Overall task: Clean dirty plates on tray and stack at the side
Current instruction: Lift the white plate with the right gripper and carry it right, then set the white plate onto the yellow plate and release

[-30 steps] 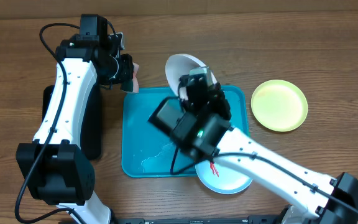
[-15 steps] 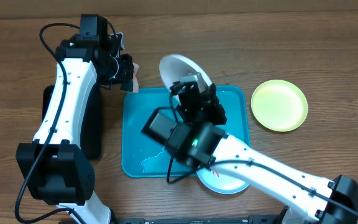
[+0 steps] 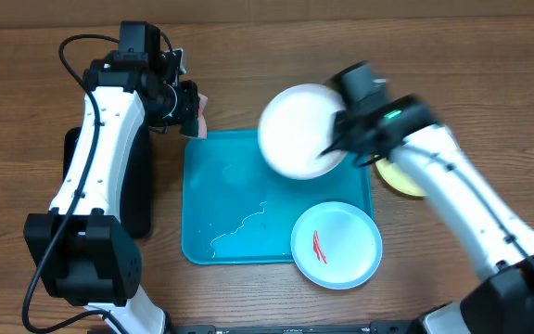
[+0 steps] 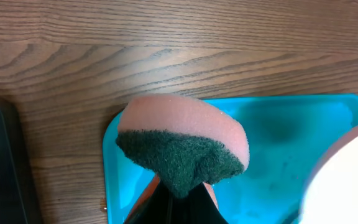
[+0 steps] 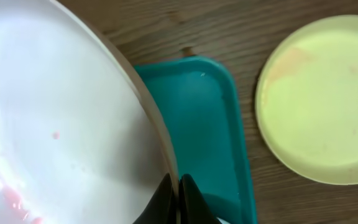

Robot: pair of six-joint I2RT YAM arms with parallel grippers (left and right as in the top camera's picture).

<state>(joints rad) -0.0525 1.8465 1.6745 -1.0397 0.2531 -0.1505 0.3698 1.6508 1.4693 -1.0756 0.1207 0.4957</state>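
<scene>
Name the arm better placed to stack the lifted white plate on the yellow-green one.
Right: the right gripper pinches the white plate by its rim beside the yellow-green plate; the left gripper holds a sponge across the tray.

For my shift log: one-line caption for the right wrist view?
Right pincer grips a smeared white plate by its rim above the turquoise tray, yellow-green plate resting on the table.

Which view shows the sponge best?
Left wrist: the sponge sits mid-frame, pink foam over green scrub pad, pinched in the left pincer. Overhead shows only a pink sliver at that pincer; the right wrist view shows none of it.
</scene>
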